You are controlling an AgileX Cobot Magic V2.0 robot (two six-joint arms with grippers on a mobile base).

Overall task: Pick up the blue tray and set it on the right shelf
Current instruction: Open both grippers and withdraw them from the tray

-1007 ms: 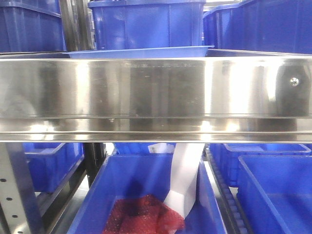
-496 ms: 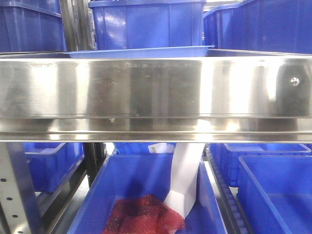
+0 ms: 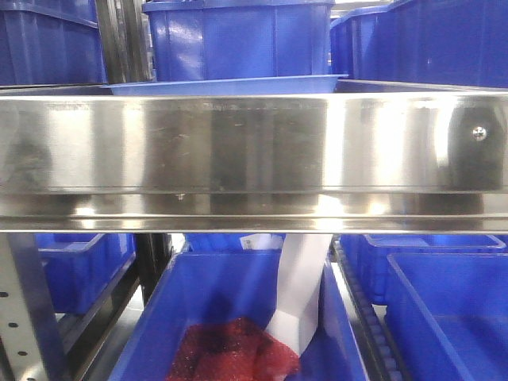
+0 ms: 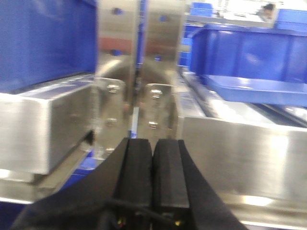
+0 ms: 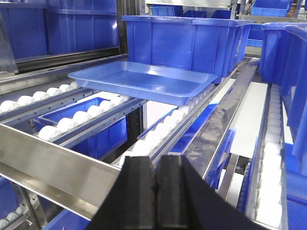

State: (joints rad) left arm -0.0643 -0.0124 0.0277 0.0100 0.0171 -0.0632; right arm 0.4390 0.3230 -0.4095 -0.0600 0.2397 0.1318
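The blue tray [image 5: 144,81] is resting on the white rollers [image 5: 160,132] of the right shelf [image 3: 254,159], ahead of and above the right gripper [image 5: 157,177] and clear of it. Behind the tray, a deep blue bin [image 5: 184,43] is sitting just beside its far edge. The right gripper is presenting its black pads pressed together, gripping nothing. The left gripper [image 4: 153,158] is likewise fully closed and empty, pointing at the rack uprights [image 4: 139,72], with the tray off to its right. Judging from this, the placement step appears complete and the arms are standing off. The next move probably calls for clearing both arms from the front rail without touching the tray.
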